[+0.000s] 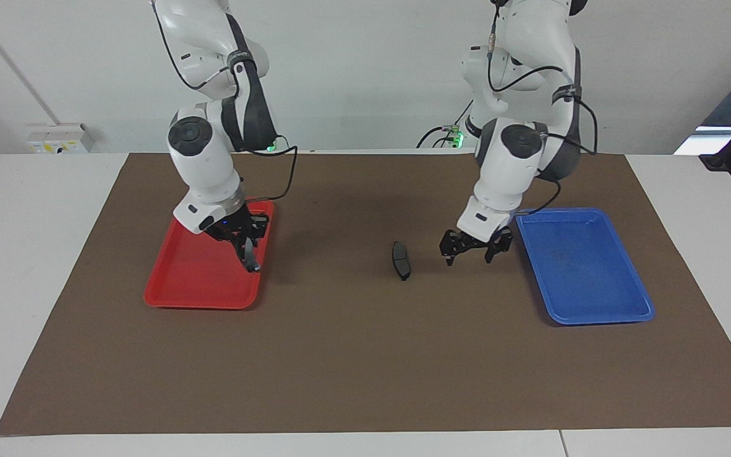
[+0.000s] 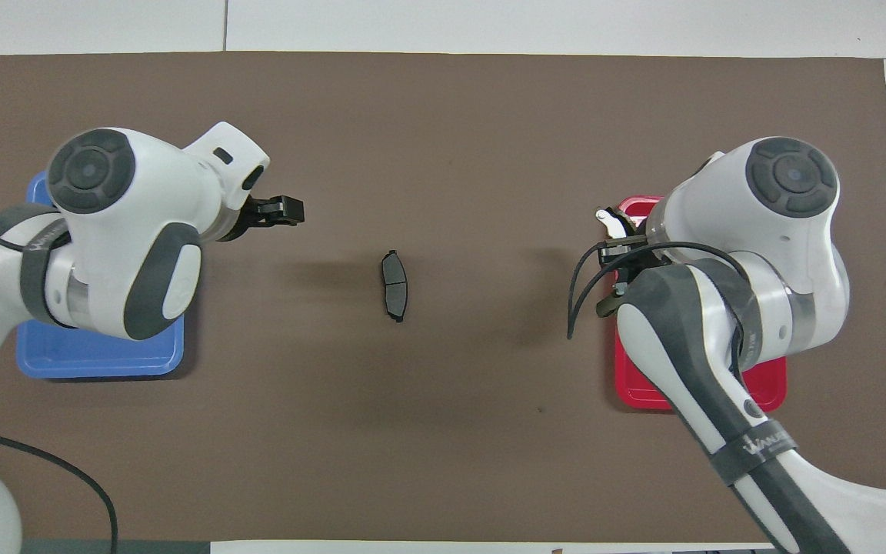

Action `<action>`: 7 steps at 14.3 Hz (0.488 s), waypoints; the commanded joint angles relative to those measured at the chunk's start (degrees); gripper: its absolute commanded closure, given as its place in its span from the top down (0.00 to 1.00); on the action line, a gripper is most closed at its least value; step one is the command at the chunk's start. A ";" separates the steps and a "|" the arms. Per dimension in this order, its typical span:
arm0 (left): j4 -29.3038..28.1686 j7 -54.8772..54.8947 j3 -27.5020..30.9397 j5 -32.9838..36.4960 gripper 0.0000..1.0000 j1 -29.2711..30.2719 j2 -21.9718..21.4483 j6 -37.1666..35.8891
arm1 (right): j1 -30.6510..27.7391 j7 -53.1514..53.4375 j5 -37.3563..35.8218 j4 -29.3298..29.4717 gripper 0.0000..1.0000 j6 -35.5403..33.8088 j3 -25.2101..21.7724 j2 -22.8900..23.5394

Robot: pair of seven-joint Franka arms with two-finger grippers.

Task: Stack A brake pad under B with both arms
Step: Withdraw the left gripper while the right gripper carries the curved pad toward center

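Facing view
Pad A (image 1: 401, 259): you see a short, dark grey-black piece lying flat on the brown mat (image 1: 365, 355), mid-table between the two trays, nothing touching it.
Left gripper (image 1: 474, 248): raised over the mat beside the blue tray (image 1: 619, 314), fingers spread, carrying nothing.
Right gripper (image 1: 246, 249): over the red tray's (image 1: 178, 298) edge, clenched on B (image 1: 249, 254), a thin dark piece hanging from the fingertips clear of the tray floor.

Overhead view
Pad A (image 2: 394, 285): you can make out its slight bow and the thin line across its middle; it lies end-on to the robots.
Left gripper (image 2: 278, 211): mostly hidden by its own wrist; only a dark tip shows over the mat.
B (image 2: 610, 222): a light end and a dark end show past the right wrist, above the red tray (image 2: 770, 392).
Blue tray (image 2: 97, 358): largely covered by the left arm.
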 commanded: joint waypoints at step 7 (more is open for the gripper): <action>7.31 15.29 -0.53 1.06 1.00 17.16 -10.09 -21.55 | 15.29 10.59 3.50 14.77 0.19 -0.01 -0.09 11.33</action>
